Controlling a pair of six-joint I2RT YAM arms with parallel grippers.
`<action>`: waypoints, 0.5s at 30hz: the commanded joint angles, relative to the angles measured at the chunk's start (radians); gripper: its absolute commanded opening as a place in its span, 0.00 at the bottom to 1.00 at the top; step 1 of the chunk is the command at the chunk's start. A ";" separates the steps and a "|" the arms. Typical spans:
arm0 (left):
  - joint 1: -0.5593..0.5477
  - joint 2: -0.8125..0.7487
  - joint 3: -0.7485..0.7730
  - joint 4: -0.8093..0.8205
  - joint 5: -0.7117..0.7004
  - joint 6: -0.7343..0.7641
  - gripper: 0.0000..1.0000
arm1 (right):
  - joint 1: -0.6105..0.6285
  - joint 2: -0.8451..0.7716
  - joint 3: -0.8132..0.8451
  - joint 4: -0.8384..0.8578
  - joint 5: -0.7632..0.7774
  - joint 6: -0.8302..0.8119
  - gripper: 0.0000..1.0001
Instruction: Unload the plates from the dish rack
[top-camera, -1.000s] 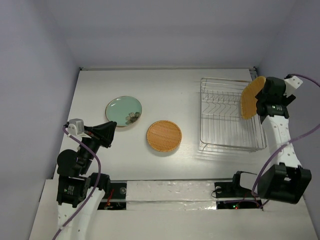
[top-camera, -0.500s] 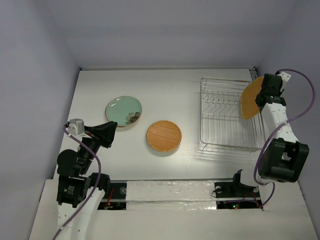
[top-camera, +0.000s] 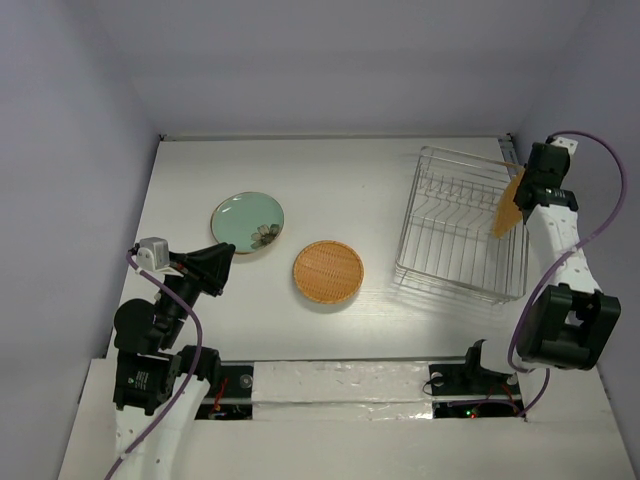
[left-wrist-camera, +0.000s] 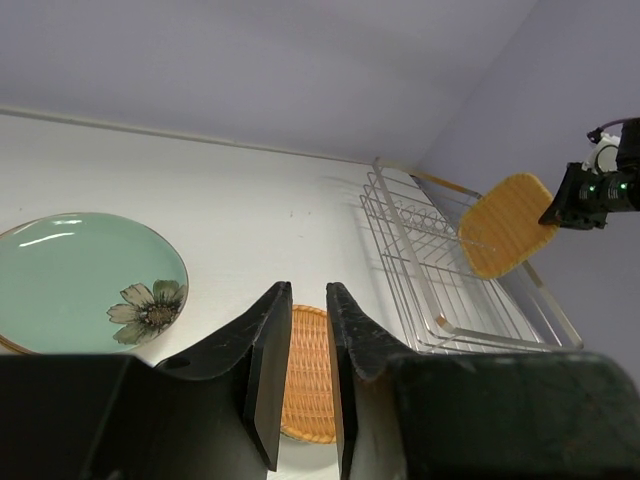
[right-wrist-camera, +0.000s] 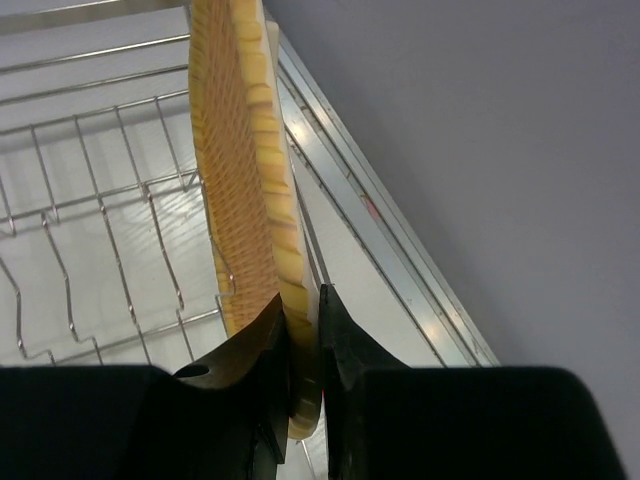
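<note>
White surface (top-camera: 340, 170), lavender walls (top-camera: 330, 60), right end effector (right-wrist-camera: 303, 335) clamping orange-tan plate (right-wrist-camera: 235, 180), left end effector (left-wrist-camera: 305, 370) narrow, empty, dish rack (top-camera: 455, 225) newly skewed.

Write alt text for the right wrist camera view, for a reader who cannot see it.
The right hand pinches the lower rim of an orange-tan woven-textured plate between its two dark fingers, holding the plate on edge. The silver wires of the dish rack spread behind and left of the plate, and a plain grey wall fills the right side.
</note>
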 joint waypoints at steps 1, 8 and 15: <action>-0.004 -0.009 0.004 0.051 0.008 0.005 0.18 | 0.034 -0.079 0.093 0.017 -0.002 -0.045 0.00; -0.004 -0.012 0.004 0.052 0.003 0.005 0.19 | 0.120 -0.149 0.145 0.004 0.004 -0.147 0.00; -0.004 -0.013 0.004 0.049 -0.003 0.004 0.19 | 0.164 -0.244 0.223 -0.004 0.071 -0.105 0.00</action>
